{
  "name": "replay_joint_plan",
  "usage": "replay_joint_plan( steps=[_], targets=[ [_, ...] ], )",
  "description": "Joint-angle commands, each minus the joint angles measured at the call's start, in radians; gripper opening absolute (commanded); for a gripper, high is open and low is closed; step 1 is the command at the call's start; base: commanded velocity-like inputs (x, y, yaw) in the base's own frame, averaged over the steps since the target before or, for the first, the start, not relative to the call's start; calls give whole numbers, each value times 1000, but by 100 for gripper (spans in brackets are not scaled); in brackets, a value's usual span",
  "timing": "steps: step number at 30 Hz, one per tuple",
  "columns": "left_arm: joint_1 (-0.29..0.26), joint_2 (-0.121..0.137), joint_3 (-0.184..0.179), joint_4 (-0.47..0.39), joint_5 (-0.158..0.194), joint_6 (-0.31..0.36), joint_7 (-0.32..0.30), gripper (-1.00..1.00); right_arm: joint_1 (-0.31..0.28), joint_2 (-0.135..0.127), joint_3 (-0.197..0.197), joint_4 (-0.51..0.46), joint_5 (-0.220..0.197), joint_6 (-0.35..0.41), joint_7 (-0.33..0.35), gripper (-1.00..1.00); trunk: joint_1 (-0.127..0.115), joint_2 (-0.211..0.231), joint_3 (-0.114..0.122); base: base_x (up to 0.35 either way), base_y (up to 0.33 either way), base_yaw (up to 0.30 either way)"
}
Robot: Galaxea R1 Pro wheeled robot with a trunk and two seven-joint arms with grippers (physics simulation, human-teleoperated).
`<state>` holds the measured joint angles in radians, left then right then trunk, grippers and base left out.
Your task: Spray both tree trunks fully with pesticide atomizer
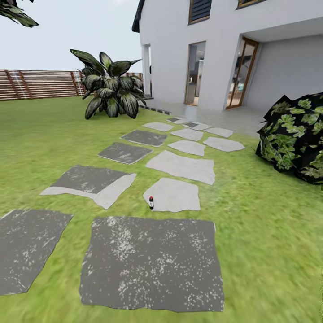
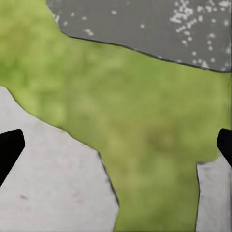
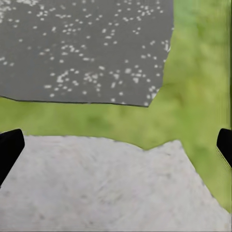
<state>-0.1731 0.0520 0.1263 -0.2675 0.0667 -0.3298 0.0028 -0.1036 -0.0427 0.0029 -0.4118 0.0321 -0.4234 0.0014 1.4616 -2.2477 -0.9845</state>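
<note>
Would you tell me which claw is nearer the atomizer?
Cannot tell. The atomizer stands ahead by a pale slab; the left claw and right claw each hang open over slabs and grass.

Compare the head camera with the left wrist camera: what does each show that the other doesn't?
Head view alone: the small atomizer upright at the edge of a pale stone, the house, the fence, a broad-leafed plant and a dark bush.

Left wrist view alone: the left gripper, fingertips wide apart at the picture's edges, nothing between them.

Both: grass and paving stones, some pale, some dark grey with white specks.
</note>
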Motion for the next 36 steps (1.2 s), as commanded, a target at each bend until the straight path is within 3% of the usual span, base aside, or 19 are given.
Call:
replay_joint_plan(
  steps=[1, 8, 36],
  targets=[
    [0, 0, -2, 1, 7, -3, 0, 100, -1, 0, 0, 1, 3, -3, 0, 100, 0, 0, -1, 339, 78, -262],
    [0, 0, -2, 1, 7, -3, 0, 100, -1, 1, 0, 1, 3, -3, 0, 100, 0, 0, -1, 317, 140, -178],
    [0, 0, -2, 1, 7, -3, 1, 100, -1, 1, 0, 1, 3, -3, 0, 100, 0, 0, -1, 276, 222, -2]
  ],
)
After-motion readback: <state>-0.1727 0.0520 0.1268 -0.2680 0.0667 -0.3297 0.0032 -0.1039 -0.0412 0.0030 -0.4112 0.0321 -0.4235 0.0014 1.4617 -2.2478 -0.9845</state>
